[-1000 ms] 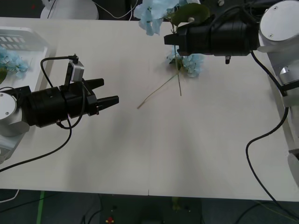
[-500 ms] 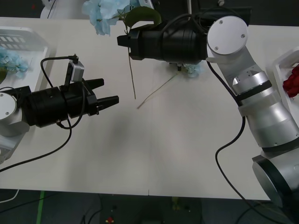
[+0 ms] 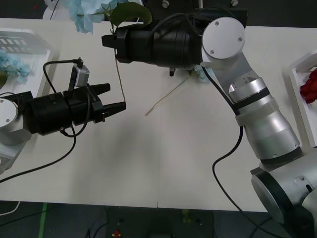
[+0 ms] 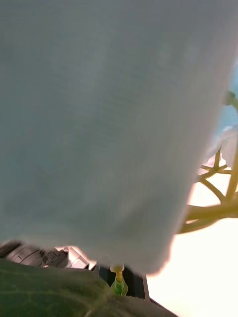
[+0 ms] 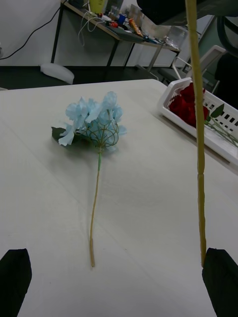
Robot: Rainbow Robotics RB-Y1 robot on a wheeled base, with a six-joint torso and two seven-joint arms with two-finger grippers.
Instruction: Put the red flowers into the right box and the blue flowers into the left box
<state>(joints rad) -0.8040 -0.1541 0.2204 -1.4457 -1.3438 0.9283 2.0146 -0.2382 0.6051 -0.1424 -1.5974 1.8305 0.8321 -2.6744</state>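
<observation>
Presently the right gripper (image 3: pixel 106 41) is clenched on a blue flower (image 3: pixel 85 11) just below its head, reaching across the table (image 3: pixel 163 158) toward the robot's left. The bloom and a dark leaf (image 3: pixel 130 12) stand ahead of the fingers, while the thin stem (image 3: pixel 119 79) hangs straight down from them — held high, presumably so the stem clears the tabletop on its way to the left box (image 3: pixel 27 42), which lies well beyond this gripper and already holds blue petals.

The left gripper (image 3: pixel 115 101) waits with its fingers parted, grasping nothing; the hanging stem's tip ends just beside its lower finger, so a snag is possible if either arm shifts.

A second blue flower (image 5: pixel 94 124) lies on the table ahead of the left gripper, stem pointing back toward it — the left wrist view shows it whole, whereas from the front its head sits mostly behind the right arm. That wrist view also shows the red flowers (image 5: pixel 188 104) inside the right box (image 5: pixel 218 141), and the hanging stem close to one fingertip. The right wrist view offers pale petals and stalks very close.
</observation>
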